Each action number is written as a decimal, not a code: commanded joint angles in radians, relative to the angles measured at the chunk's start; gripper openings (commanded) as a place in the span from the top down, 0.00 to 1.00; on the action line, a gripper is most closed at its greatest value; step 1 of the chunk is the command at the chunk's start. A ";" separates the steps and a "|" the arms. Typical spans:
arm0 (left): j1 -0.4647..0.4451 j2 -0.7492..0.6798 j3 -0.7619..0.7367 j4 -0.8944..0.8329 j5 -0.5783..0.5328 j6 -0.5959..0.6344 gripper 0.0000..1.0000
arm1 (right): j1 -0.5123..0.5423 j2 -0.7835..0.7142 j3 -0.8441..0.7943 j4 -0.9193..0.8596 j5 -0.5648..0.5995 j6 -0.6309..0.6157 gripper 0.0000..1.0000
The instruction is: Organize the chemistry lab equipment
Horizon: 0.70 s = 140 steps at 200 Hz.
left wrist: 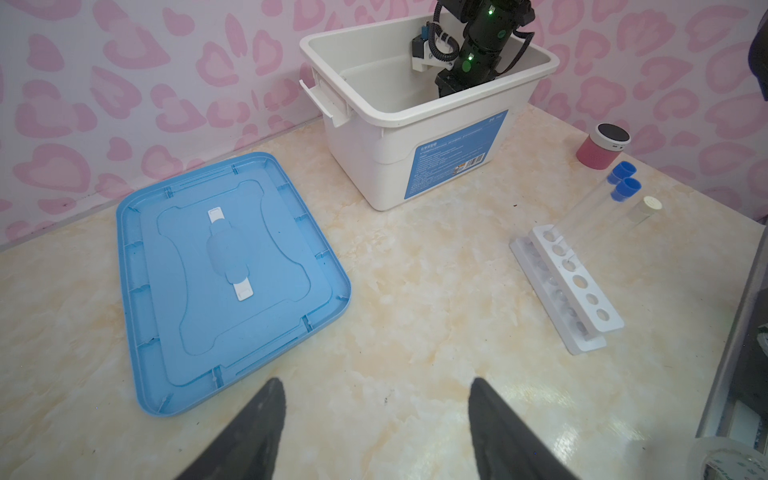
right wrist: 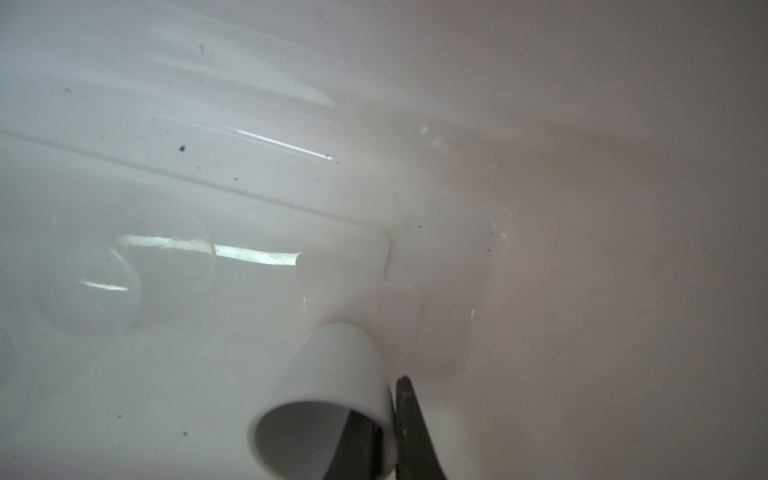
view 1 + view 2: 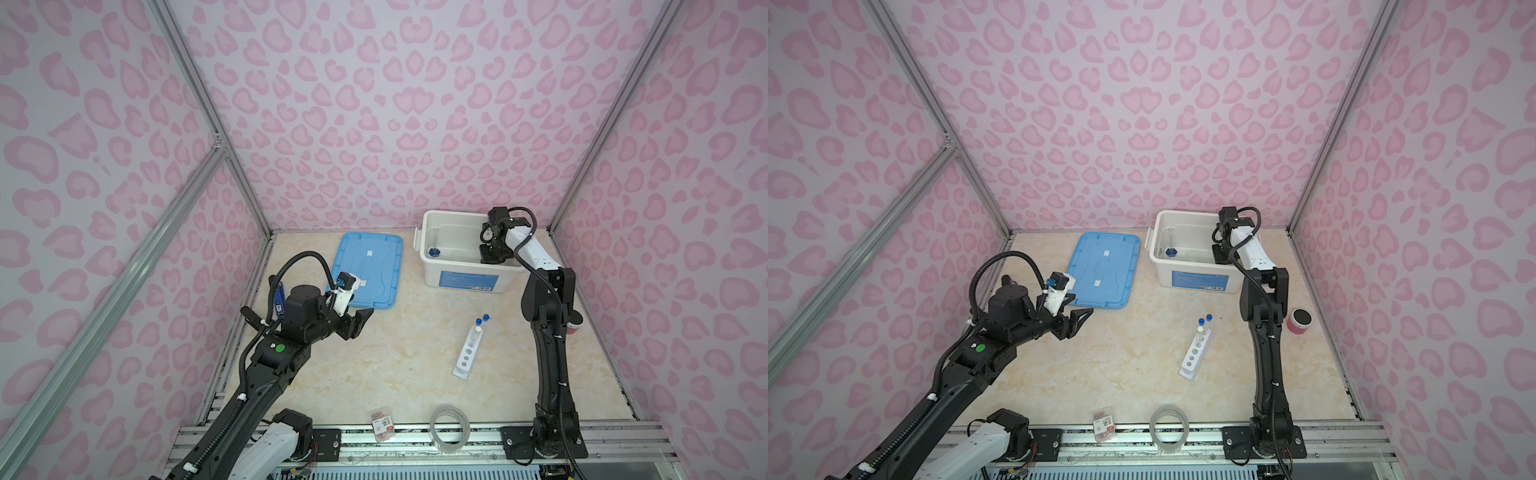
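Looking across both top views, the right pincer dips inside the white bin, and the left pincer hangs spread wide beside the blue lid. From the left wrist, the rack holds capped tubes on the table near the bin. From the right wrist, the right pincer pinches the white cup by its wall, inside the bin.

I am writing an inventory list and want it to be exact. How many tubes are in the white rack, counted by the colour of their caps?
Blue-capped tubes: 2
White-capped tube: 1
Total in the white rack: 3
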 commanded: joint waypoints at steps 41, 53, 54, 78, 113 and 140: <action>0.001 -0.012 -0.007 0.004 -0.003 -0.008 0.28 | 0.000 0.018 0.002 -0.002 -0.003 -0.002 0.89; 0.002 -0.012 -0.007 0.002 -0.004 -0.008 0.28 | 0.000 0.018 0.002 -0.002 -0.003 -0.002 0.88; 0.002 -0.013 -0.008 0.002 -0.004 -0.008 0.28 | 0.000 0.018 0.002 -0.002 -0.003 -0.002 0.88; 0.002 -0.017 -0.010 0.003 -0.008 -0.008 0.28 | 0.001 0.018 0.000 -0.002 -0.005 -0.002 0.87; 0.002 -0.019 -0.010 0.003 -0.008 -0.008 0.28 | 0.004 0.017 -0.003 -0.004 -0.007 -0.003 0.86; 0.002 -0.021 -0.010 0.002 -0.009 -0.009 0.28 | 0.003 0.014 -0.003 -0.003 -0.008 -0.002 0.84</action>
